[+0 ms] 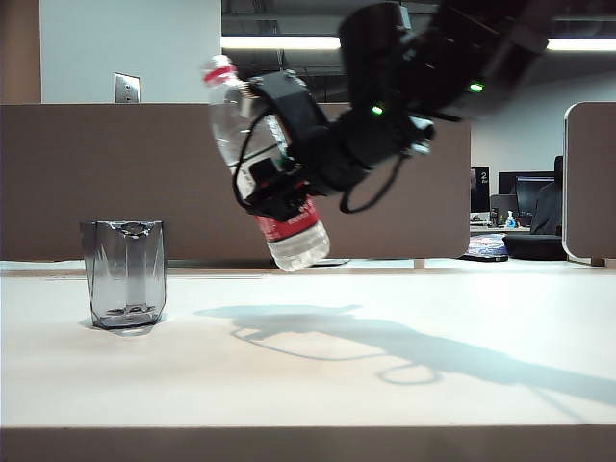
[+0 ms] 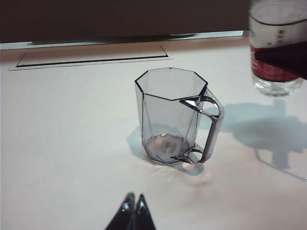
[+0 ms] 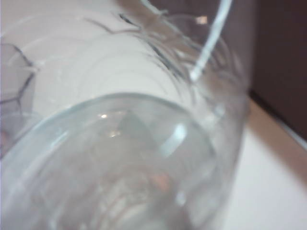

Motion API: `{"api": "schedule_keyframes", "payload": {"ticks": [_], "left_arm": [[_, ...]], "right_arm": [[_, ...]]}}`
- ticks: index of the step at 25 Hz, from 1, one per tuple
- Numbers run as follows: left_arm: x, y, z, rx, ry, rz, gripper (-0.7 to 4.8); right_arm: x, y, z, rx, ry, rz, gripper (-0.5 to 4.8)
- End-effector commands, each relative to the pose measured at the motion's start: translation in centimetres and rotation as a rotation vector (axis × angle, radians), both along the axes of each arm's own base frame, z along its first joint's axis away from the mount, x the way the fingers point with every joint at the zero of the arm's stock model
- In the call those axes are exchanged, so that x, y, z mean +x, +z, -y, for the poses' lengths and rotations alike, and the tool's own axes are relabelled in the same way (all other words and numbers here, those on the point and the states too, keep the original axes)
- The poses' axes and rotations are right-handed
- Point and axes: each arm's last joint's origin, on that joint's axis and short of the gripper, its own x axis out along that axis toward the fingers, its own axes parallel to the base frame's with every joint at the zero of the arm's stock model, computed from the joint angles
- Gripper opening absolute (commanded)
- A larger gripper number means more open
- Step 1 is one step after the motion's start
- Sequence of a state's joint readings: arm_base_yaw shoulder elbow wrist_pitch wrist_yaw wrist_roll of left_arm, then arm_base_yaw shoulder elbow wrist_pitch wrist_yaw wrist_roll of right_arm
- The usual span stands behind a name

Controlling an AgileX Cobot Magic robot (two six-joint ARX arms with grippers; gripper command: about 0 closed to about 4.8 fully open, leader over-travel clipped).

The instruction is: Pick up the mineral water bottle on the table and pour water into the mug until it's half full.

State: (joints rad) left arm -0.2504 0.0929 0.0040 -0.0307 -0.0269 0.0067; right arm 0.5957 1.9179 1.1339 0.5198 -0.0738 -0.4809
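The mug point(image 1: 124, 274) is smoky-grey, faceted glass and stands upright on the white table point(image 1: 385, 385) at the left. Its handle shows in the left wrist view, mug point(image 2: 172, 115), and I see no water level in it. My right gripper point(image 1: 274, 183) is shut round the middle of the mineral water bottle point(image 1: 231, 120). The bottle hangs above the table to the right of the mug, tilted with its red-ringed neck up and toward the mug. The bottle point(image 3: 124, 158) fills the right wrist view and hides the fingers. My left gripper point(image 2: 134, 199) is shut and empty, short of the mug.
A brown partition wall point(image 1: 96, 173) runs behind the table. A thin rectangular hatch outline point(image 2: 91, 56) lies in the table top beyond the mug. The arm's shadow point(image 1: 404, 342) falls across the table's right half. The tan front edge point(image 1: 308, 445) is close to the camera.
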Motion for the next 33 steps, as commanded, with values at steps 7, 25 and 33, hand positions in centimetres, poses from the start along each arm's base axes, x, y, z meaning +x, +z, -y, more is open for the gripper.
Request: {"api": "schedule_keyframes", "payload": {"ticks": [7,25,33], "left_arm": [[-0.1,0.4,0.0,-0.01,-0.002,0.038,-0.05],[-0.3,0.7,-0.1,-0.017,-0.002,0.068,-0.05],[-0.4,0.8,-0.1,-0.02,-0.002,0.081,-0.05]], "right_arm": [[0.6,1.4,-3.2,-0.257,0.076,0.138,2.51],[0.9,0.2,-4.1,-0.581,-0.013,0.386,2.51],[1.8,1.0,-4.6,-0.627,-0.045,0.488,2.51]]}}
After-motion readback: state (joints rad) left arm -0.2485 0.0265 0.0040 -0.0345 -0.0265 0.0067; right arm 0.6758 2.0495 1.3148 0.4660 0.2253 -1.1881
